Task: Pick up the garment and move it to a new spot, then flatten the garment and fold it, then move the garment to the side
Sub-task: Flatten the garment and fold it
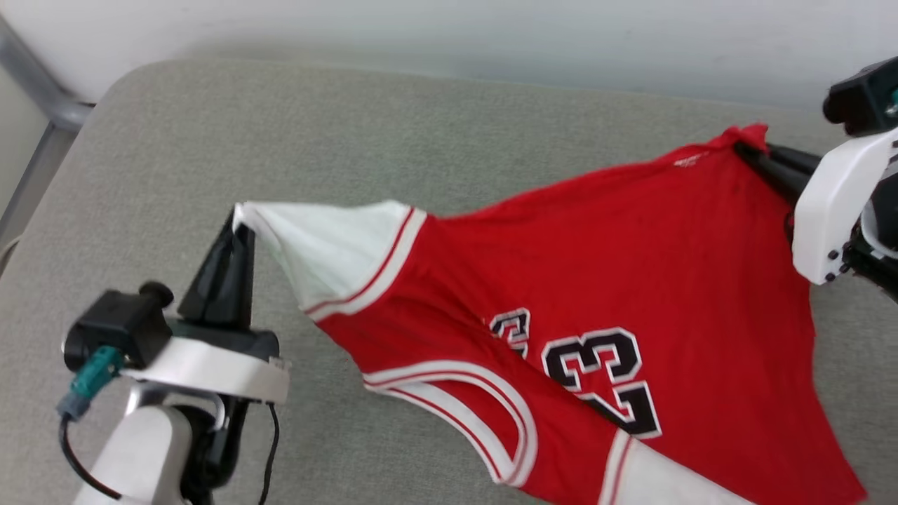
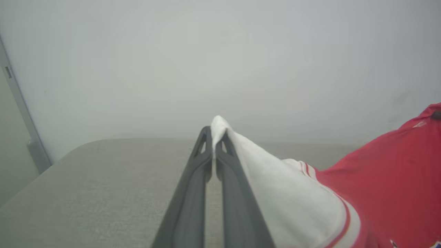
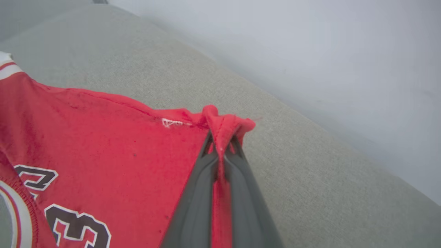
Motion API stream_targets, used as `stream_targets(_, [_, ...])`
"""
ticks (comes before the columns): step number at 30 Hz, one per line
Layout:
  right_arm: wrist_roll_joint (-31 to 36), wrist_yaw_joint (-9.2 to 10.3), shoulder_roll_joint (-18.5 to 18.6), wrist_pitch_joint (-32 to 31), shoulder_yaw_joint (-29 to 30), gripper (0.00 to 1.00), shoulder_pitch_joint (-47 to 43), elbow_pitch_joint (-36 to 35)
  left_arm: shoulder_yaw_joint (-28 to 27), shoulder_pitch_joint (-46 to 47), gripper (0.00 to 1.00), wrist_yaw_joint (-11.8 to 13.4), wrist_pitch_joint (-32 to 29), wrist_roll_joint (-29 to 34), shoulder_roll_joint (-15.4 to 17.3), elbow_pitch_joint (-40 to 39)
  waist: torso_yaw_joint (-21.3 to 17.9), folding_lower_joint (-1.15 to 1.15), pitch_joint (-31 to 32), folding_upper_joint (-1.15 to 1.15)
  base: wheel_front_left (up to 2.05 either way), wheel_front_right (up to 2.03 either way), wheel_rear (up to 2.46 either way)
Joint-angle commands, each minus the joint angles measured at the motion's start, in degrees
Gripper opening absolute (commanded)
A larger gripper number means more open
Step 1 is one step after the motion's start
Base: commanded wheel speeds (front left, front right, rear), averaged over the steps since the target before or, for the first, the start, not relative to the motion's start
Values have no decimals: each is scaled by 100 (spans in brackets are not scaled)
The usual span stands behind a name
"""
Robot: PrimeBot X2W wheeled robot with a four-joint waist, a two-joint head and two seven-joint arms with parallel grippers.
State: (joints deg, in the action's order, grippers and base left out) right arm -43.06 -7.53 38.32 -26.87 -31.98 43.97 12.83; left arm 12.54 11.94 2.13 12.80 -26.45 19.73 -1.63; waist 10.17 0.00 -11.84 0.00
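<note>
The garment [image 1: 631,280] is a red shirt with white sleeves, striped trim and a black "23". It hangs stretched in the air between my two grippers above the grey-green cushioned surface [image 1: 421,126]. My left gripper [image 1: 237,219] is shut on the tip of a white sleeve [image 2: 262,165], pinched between the fingertips [image 2: 220,137]. My right gripper [image 1: 745,149] is shut on a bunched red corner [image 3: 224,124] of the hem. The lower part of the garment sags toward the near right and runs out of the head view.
A pale wall [image 1: 491,35] runs along the far edge of the cushioned surface. A grey metal frame post [image 1: 42,91] stands at the far left corner. Bare surface lies to the left and behind the garment.
</note>
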Motion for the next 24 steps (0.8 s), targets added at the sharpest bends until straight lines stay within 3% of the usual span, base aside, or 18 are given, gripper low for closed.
stream_targets(1, [56,9,-63,148,183,0,-123,-100,-43,245,0,50,-80,66,75,-190,-187,0,138,0,0,0,0])
stream_targets(8, [465,9,-422,504,1017,0,3,-504,-166,1366,0,-27,-394,144,328,-564,-437,0,-26,0,0,0,0])
stream_targets(9, [705,9,-580,531,1350,0,214,-695,-177,2038,0,-116,-549,179,423,-589,-508,0,-221,0,0,0,0])
stream_targets(13, [1043,8,-793,455,1774,0,693,-911,-110,3066,0,-249,-764,211,438,-527,-569,0,-610,0,0,0,0])
stream_targets(18, [1431,8,-974,283,2312,0,1647,-949,-54,4526,0,-443,-918,295,443,-186,-583,0,-1213,0,0,0,0])
stream_targets(24, [1884,8,-1145,201,2532,0,2875,-624,-66,6131,0,-637,-913,369,483,510,-614,0,-1788,0,0,0,0])
